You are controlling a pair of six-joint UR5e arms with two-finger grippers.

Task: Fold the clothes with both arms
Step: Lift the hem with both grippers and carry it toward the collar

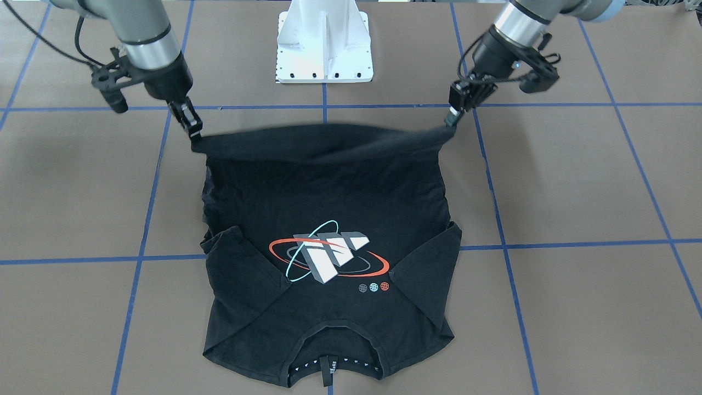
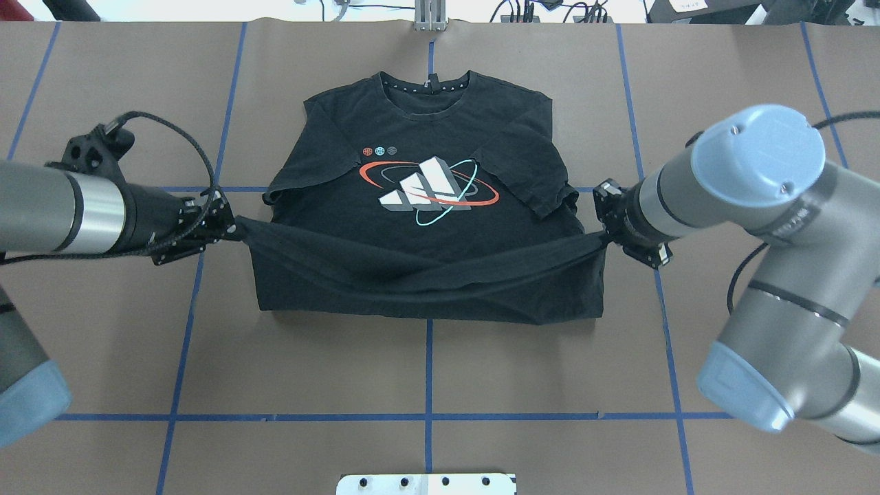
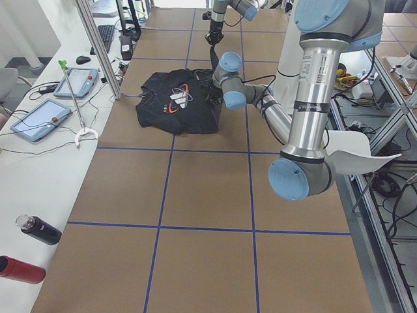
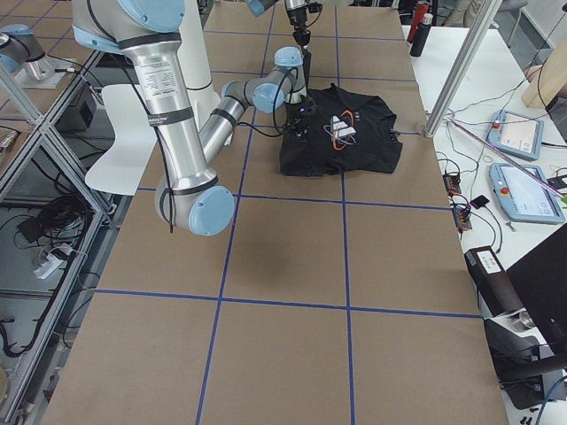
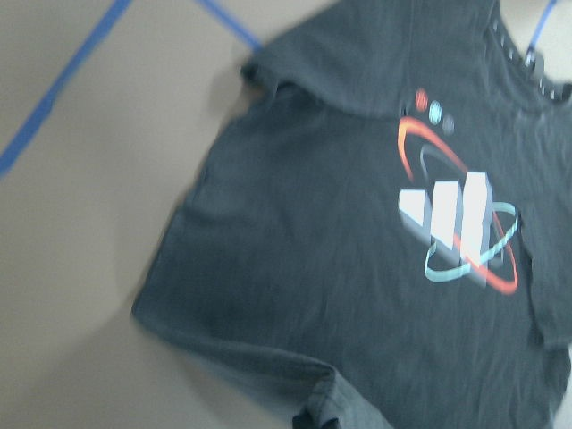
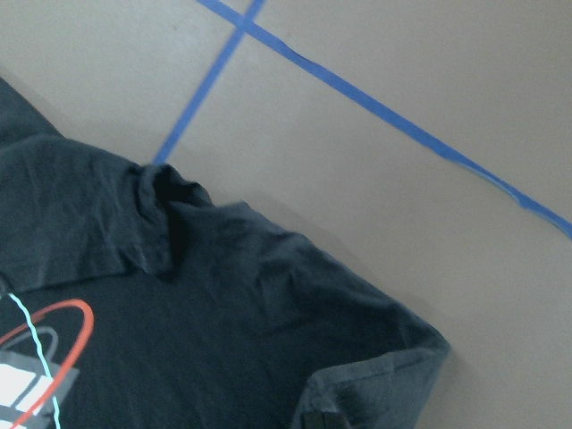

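Note:
A black T-shirt [image 2: 412, 130] lies face up on the brown table, collar away from the robot, with both sleeves folded in over the chest. Its red, cyan and white graphic [image 2: 430, 189] shows in full. The bottom hem [image 2: 419, 271] is lifted off the table and pulled taut between the two arms. My left gripper [image 2: 234, 227] is shut on the hem's left corner; in the front-facing view this gripper [image 1: 452, 118] is on the right. My right gripper [image 2: 605, 239] is shut on the other corner [image 1: 193, 137]. Both wrist views look down on the shirt [image 5: 357, 268] [image 6: 223, 340].
Blue tape lines [image 2: 428, 364] divide the table into squares. The white pedestal base [image 1: 324, 44] stands behind the lifted hem. Along the far side runs a white bench with tablets [image 3: 39, 120], bottles [image 3: 39, 229] and a metal post [image 3: 98, 45].

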